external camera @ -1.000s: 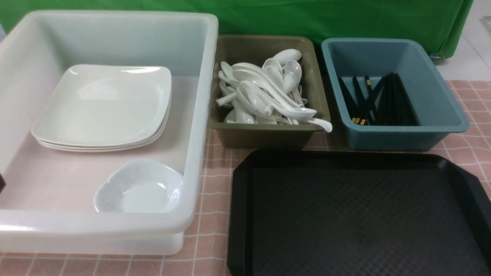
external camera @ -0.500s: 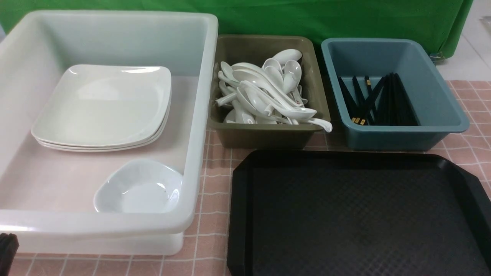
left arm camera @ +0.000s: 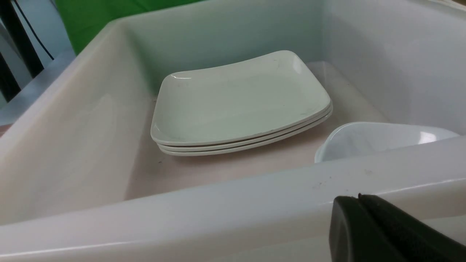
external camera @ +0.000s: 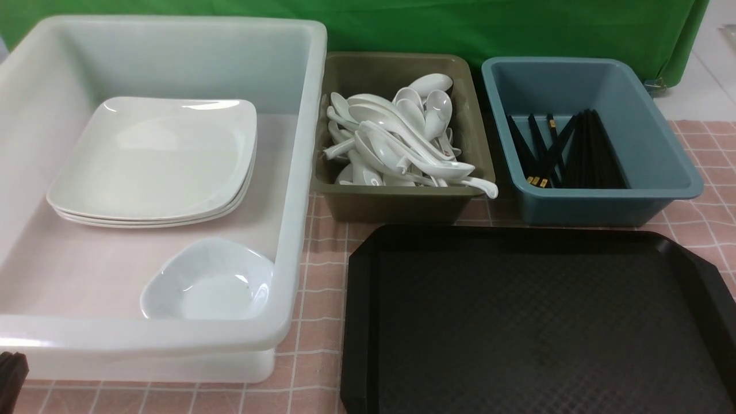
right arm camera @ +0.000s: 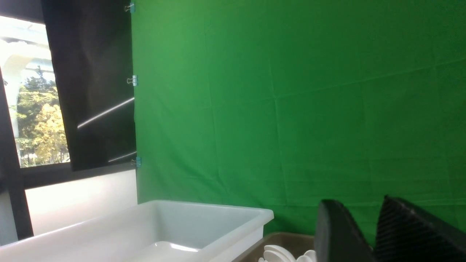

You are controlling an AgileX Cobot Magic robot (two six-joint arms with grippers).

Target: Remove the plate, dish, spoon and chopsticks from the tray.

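The tray lies bare, so clearing looks finished. The left claw, pressed together, has dropped beside the tub; the right claw stands apart, empty.

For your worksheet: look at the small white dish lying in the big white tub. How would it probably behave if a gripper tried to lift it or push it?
The dish looks glossy, so its smooth rim may slip in a pinch. It looks rigid and could chip if dropped. Its low, wide shape suggests it would slide rather than tip when pushed, though the tub wall close beside it leaves little room there.
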